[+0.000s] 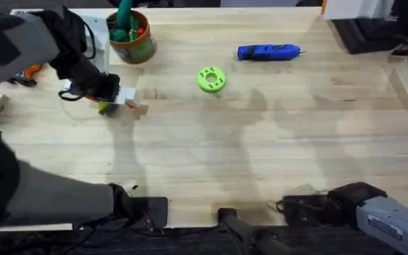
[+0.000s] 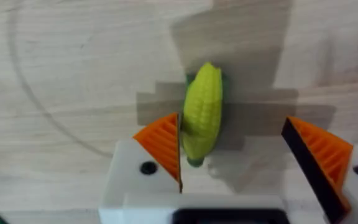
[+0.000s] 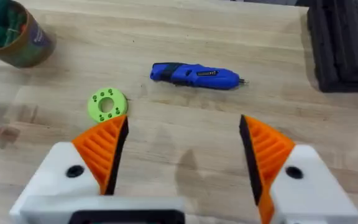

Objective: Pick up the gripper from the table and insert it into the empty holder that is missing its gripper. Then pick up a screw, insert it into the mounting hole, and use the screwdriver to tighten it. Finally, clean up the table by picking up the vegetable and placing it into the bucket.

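Note:
The yellow-green corn-like vegetable point(image 2: 202, 112) lies on the wooden table between the orange ribbed pads of my left gripper point(image 2: 232, 124), which is open; the cob touches neither pad point(image 2: 163, 140). Overhead, that gripper point(image 1: 117, 103) is over the vegetable point(image 1: 105, 108) at the table's left, just in front of the bucket point(image 1: 132, 37). The blue screwdriver point(image 1: 268, 52) lies flat at the back centre. My right gripper point(image 3: 184, 127) is open and holds nothing, well short of the screwdriver point(image 3: 194, 76). The loose gripper, the empty holder and the screw are out of view.
A flat green ring-shaped disc point(image 1: 211, 79) lies mid-table, between bucket and screwdriver. Black equipment point(image 1: 374, 28) fills the back right corner. Orange-and-black hand tools point(image 1: 23, 74) sit at the left edge. The right arm point(image 1: 381, 212) rests at the front right.

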You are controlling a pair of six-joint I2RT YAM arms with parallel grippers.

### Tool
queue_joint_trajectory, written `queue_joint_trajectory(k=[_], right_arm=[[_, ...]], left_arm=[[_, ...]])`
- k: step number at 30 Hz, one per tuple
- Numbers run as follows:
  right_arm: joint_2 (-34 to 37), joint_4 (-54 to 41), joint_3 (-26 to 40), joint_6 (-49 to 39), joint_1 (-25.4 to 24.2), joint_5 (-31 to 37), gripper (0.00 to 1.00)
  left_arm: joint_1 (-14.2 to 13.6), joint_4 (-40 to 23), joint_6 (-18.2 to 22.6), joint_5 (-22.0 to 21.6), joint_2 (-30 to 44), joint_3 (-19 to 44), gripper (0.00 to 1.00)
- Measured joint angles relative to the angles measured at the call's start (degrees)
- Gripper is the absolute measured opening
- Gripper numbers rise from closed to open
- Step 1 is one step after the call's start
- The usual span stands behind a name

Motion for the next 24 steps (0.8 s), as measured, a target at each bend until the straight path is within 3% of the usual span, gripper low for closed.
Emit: queue_joint_trajectory(k=[5,7,12,13,20,24], right_arm=[[0.0,0.0,0.0,0.0,0.0,0.0,0.994],[0.0,0.0,0.0,0.0,0.0,0.0,0.994],[0.0,0.0,0.0,0.0,0.0,0.0,0.994],[0.0,0.0,0.0,0.0,0.0,0.0,0.994],[0.0,0.0,0.0,0.0,0.0,0.0,0.994],[0.0,0.0,0.0,0.0,0.0,0.0,0.994]], left_arm=[[0.0,2.7,0.3,1.1,3.8,0.4,0.987],[0.0,2.8,0.3,1.2,3.9,0.4,0.91],[0.0,3.8,0.2,0.0,4.1,0.6,0.16],[-0.1,3.8,0.4,-0.2,4.0,0.9,0.054],[-0.1,3.5,-0.5,-1.1,4.3,1.3,0.028],[-0.1,-1.8,-1.2,-2.1,5.3,4.1,0.028]])
